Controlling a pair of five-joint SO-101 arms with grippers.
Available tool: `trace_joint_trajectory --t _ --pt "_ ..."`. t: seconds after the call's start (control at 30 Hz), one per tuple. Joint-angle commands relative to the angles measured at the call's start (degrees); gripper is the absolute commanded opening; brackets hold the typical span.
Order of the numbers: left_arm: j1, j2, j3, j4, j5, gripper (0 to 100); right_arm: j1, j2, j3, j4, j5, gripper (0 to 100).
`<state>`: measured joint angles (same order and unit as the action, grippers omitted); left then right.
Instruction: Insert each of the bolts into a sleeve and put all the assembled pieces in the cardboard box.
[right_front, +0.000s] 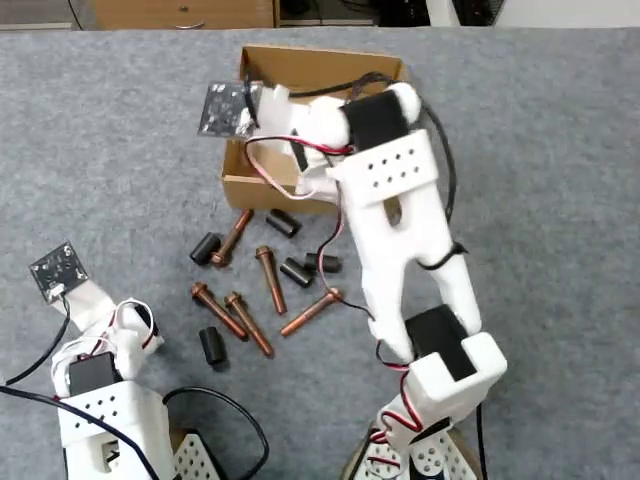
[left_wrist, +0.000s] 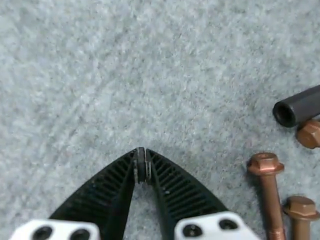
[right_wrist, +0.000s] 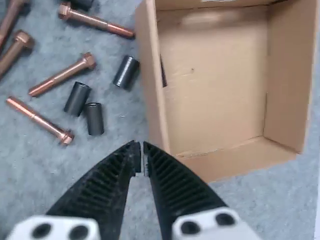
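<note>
We saw left gripper and right gripper pinched tip-to-tip, bolts flat, heads mostly toward the cardboard box, whose floor the right wrist view showed

Nothing here can be read as a word, number or sign. The cardboard box has plain brown walls with no legible print. One circuit board sits just beside the box, and a second circuit board lies well apart from it. Both carry only fine specks, too small to make out.
</note>
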<state>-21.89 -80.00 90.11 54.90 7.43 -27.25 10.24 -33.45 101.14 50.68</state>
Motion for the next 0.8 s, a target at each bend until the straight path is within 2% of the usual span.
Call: trace_joint_trajectory --t 0.0,0.2,0.5,0.77 --pt "-0.7 0.2 -0.2 -0.5 -0.1 2 -1.1 0.0 5.0 0.9 1.0 1.5" --pt "-0.7 0.2 -0.3 -0.5 -0.1 2 -0.8 0.0 18.1 -3.3 1.1 11.1" --pt "-0.7 0.2 -0.2 -0.5 -0.1 2 -1.0 0.1 35.7 -15.1 1.1 9.9" --pt "-0.7 0.2 -0.2 -0.5 -0.1 2 -1.1 0.1 43.5 -20.8 1.1 9.9"
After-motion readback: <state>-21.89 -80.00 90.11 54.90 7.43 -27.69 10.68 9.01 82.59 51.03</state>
